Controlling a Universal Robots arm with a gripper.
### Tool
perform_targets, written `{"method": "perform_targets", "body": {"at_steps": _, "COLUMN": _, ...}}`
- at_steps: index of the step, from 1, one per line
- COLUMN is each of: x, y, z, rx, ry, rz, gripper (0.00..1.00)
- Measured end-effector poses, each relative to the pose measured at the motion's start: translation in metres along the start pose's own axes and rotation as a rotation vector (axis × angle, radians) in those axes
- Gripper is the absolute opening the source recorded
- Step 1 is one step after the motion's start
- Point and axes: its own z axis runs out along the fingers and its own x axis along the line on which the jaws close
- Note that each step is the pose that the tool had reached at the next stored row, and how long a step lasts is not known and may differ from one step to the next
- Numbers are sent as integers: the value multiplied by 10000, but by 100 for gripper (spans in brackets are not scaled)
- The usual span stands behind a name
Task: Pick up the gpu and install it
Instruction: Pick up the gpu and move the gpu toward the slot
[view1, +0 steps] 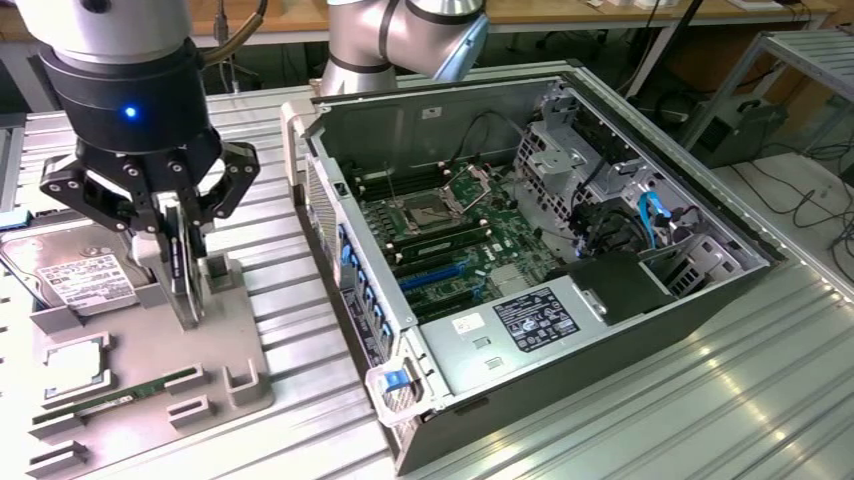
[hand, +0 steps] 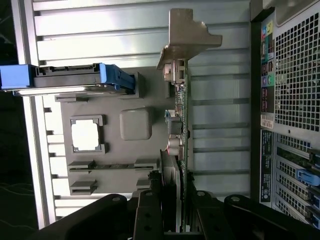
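The gpu stands on edge in the grey fixture tray at the exterior view's left. My gripper reaches straight down over it, with its fingers pressed against both faces of the card. In the wrist view the green card is seen edge-on, its silver end bracket at the far end. It runs back between my two black fingers, and my gripper is shut on it. Whether the card still rests in its slot I cannot tell.
The open computer case lies on its side at the exterior view's right, its motherboard with blue slots exposed. The tray also holds a silver hard drive, a processor chip and a narrow memory stick.
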Motion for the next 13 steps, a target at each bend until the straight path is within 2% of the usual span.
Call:
{"method": "perform_targets", "body": {"at_steps": 2, "x": -4, "y": 0, "z": -1, "rx": 0, "ry": -11, "rz": 48, "gripper": 27}}
{"method": "perform_targets", "body": {"at_steps": 3, "x": -5, "y": 0, "z": -2, "rx": 17, "ry": -74, "rz": 81, "gripper": 27}}
{"method": "perform_targets", "body": {"at_steps": 5, "x": -5, "y": 0, "z": -3, "rx": 68, "ry": -258, "rz": 116, "gripper": 27}}
{"method": "perform_targets", "body": {"at_steps": 6, "x": -5, "y": 0, "z": -2, "rx": 98, "ry": -468, "rz": 144, "gripper": 27}}
{"method": "perform_targets", "body": {"at_steps": 7, "x": -5, "y": 0, "z": -3, "rx": 106, "ry": -527, "rz": 150, "gripper": 27}}
{"method": "perform_targets", "body": {"at_steps": 13, "x": -5, "y": -2, "z": -66, "rx": 123, "ry": -536, "rz": 151, "gripper": 27}}
